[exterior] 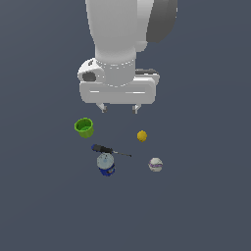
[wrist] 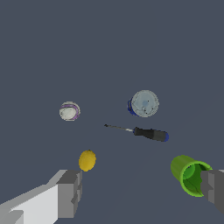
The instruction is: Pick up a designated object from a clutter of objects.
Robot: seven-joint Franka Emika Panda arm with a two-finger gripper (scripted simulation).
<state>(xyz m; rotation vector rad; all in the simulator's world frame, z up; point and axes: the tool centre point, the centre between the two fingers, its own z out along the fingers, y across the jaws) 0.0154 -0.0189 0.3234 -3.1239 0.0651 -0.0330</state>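
Five small things lie scattered on a flat, dark grey-blue desk [exterior: 206, 206], one of each kind. Going from the exterior view's left to its right: one bright green cup [exterior: 84, 127], lying tipped on its side in the wrist view; one screwdriver [exterior: 110, 150] with a black handle, its thin shaft pointing toward the exterior view's right; one blue-and-white can [exterior: 105, 163] just below the screwdriver and close beside it; one yellow ball [exterior: 141, 136]; and one white ball [exterior: 156, 164] with purple-grey marks.

The yellow ball is small, oval and plain — a smooth yellow-orange skin with no markings, smaller than the white ball. It sits alone on the desk, apart from the others, between the green cup and the white ball and a little farther back than the white ball.

Above the group hangs a white robot arm. Its gripper [exterior: 119, 108] points downward, with two short fingers [exterior: 103, 108] spread wide apart and nothing between them — they are well above the desk and touch nothing. The yellow ball lies below the finger on the exterior view's right.
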